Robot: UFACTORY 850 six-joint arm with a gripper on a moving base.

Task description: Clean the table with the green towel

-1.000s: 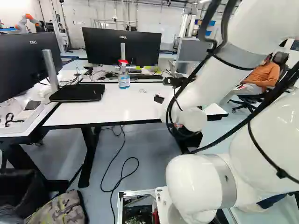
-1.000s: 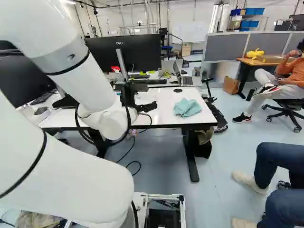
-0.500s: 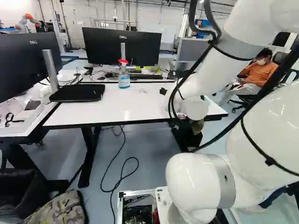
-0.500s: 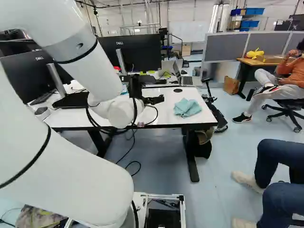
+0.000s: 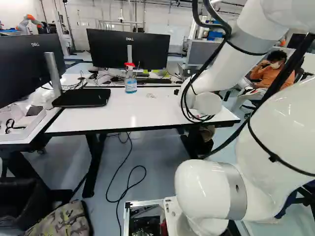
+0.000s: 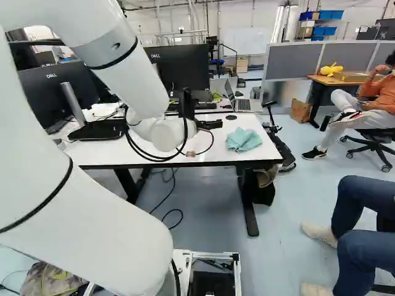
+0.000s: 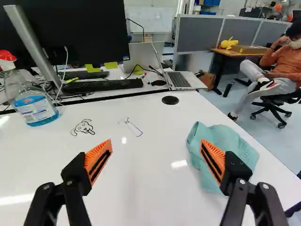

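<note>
Wrist view: crumpled pale-green cloth towel (image 7: 228, 141), lying on white rectangular bench (image 7: 146, 197). Jaws spread wide. Beyond towel: round black disc (image 7: 170, 100), open grey laptop (image 7: 185, 80). Well apart from towel: clear plastic spray bottle (image 7: 35, 108), red-topped, blue liquid inside.

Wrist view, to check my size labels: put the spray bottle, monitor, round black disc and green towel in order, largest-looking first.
1. Monitor, though only part of it shows
2. Green towel
3. Spray bottle
4. Round black disc
</note>
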